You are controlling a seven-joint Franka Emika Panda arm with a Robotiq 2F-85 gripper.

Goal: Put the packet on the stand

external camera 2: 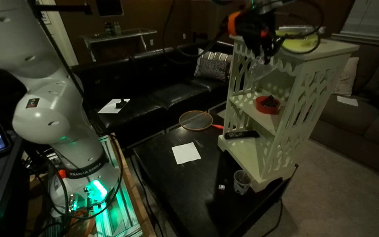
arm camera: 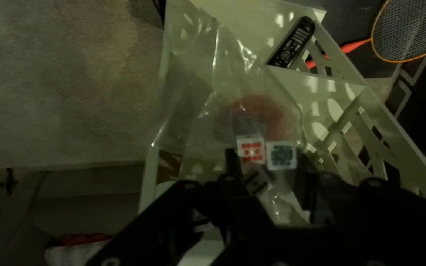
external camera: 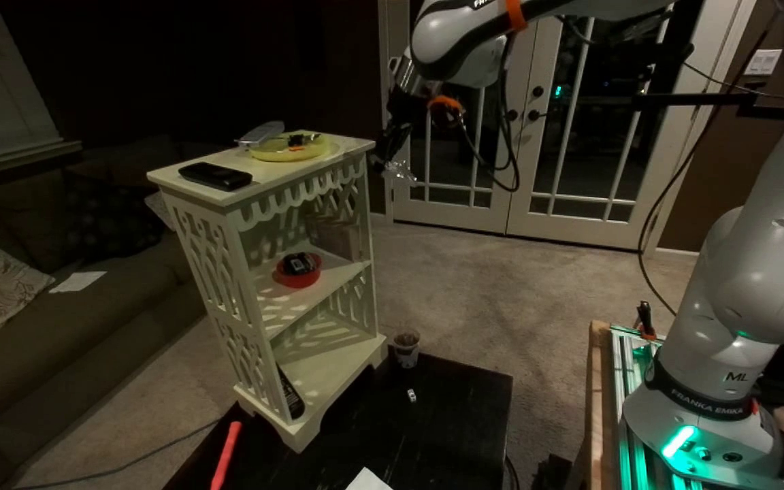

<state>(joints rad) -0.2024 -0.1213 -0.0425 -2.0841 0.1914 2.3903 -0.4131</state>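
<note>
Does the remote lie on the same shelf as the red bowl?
No, the remote lies on the bottom shelf, while the red bowl stands on the middle shelf.

Home living rm, blk sofa (external camera 2: 150, 87) w/ cushion (external camera 2: 211, 68), carpeted flr (external camera: 474, 299), glazed dbl drs (external camera: 538, 155)

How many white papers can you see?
3: one sheet on the black table, a second sheet on the black sofa, a third sheet on the brownish sofa. Others may be hidden.
</note>
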